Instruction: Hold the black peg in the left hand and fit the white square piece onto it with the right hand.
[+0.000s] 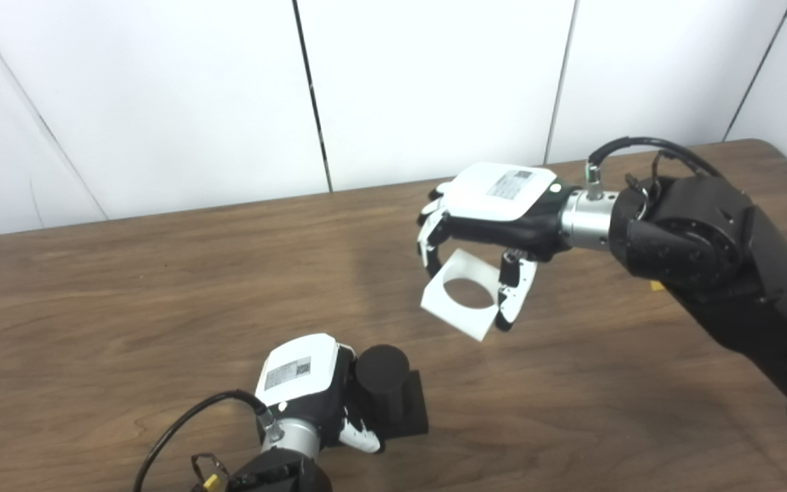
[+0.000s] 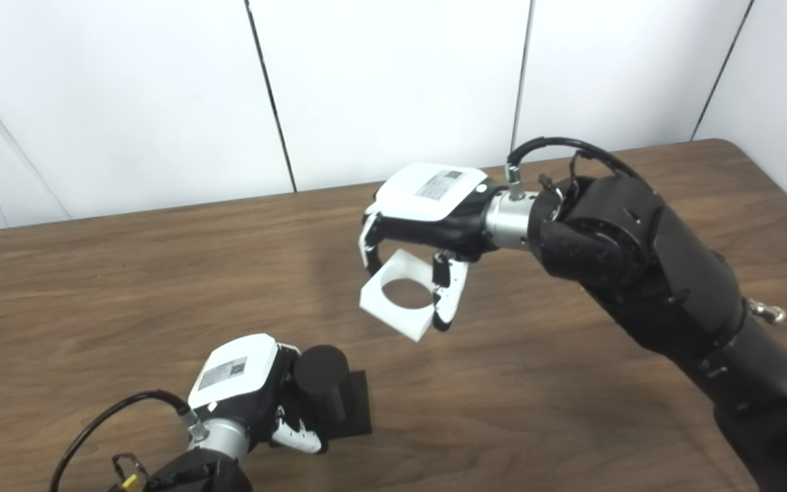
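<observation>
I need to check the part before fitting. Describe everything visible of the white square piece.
The white square plastic-looking piece is a flat, fairly thick plate with a large round hole through its middle. It hangs tilted above the brown wooden table, clear of it, pinched by the right hand: fingers on its far edge, thumb on the near right edge. It is apart from the black peg.

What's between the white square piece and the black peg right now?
Nothing: only bare table shows between the white square piece in the right hand and the black peg, in both eye views.
</observation>
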`<state>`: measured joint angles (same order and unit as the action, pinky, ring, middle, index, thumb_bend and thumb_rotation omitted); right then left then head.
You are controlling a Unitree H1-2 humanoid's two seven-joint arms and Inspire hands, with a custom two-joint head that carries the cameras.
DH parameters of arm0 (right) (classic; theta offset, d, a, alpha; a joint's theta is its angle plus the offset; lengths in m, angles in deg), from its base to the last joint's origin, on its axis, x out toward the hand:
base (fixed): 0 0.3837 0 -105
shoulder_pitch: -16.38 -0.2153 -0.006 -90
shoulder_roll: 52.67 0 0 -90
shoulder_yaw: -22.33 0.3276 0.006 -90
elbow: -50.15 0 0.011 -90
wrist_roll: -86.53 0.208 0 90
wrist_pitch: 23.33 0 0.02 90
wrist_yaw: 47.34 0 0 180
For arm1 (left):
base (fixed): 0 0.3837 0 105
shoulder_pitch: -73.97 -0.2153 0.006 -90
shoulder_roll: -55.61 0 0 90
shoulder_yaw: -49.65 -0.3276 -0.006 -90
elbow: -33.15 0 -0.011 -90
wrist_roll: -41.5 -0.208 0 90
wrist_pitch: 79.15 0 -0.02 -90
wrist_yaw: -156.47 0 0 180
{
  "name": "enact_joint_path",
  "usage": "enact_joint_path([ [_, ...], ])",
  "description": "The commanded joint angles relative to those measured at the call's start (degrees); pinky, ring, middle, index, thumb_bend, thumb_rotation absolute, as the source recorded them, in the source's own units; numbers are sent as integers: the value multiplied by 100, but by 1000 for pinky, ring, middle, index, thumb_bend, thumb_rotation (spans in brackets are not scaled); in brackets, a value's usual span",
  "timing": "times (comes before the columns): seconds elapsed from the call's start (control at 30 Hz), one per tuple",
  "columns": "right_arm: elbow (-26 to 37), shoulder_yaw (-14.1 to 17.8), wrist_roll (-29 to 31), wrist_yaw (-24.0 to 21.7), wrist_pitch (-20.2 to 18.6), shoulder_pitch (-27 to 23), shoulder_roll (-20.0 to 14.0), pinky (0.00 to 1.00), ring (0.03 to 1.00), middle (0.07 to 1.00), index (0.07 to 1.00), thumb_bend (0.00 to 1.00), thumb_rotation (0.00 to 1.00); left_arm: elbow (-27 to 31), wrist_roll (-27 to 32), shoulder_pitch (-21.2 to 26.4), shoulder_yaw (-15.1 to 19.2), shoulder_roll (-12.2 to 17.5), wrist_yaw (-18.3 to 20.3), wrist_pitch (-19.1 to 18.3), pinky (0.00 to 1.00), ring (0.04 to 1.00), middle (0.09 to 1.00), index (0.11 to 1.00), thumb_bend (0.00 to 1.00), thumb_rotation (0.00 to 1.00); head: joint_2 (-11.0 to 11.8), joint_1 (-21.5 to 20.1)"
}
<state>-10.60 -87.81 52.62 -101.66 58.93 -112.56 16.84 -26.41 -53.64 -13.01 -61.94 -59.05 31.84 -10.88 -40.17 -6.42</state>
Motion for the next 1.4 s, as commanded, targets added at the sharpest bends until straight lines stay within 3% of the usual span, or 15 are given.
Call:
enact_joint_path([
  [0.0, 263, 129, 69, -20, -145, -350, 66, 957, 887, 768, 481, 526, 136, -507, -66, 93, -44, -698, 565, -2, 820, 841, 805, 486, 524, 62, -13, 9],
  [0.33, 469, 64, 225, -71, -163, -308, 374, 925, 891, 766, 482, 526, 137, -597, -108, 160, -107, -737, 593, -51, 780, 816, 777, 486, 524, 62, -65, 79],
  [0.57, 453, -64, 183, -159, -226, -253, 557, 941, 901, 771, 483, 525, 136, -535, -32, 129, -136, -783, 536, -120, 814, 854, 807, 486, 523, 60, -114, 135],
  [1.23, 51, -418, 168, 62, 319, 179, 783, 912, 902, 770, 483, 525, 134, -495, -129, 118, -268, -869, 503, -224, 798, 853, 805, 486, 523, 60, -194, 233],
  [1.37, -95, -444, 136, 258, 583, 292, 814, 896, 898, 765, 483, 525, 134, -503, -141, 110, -290, -870, 490, -222, 783, 843, 807, 486, 524, 61, -191, 268],
])
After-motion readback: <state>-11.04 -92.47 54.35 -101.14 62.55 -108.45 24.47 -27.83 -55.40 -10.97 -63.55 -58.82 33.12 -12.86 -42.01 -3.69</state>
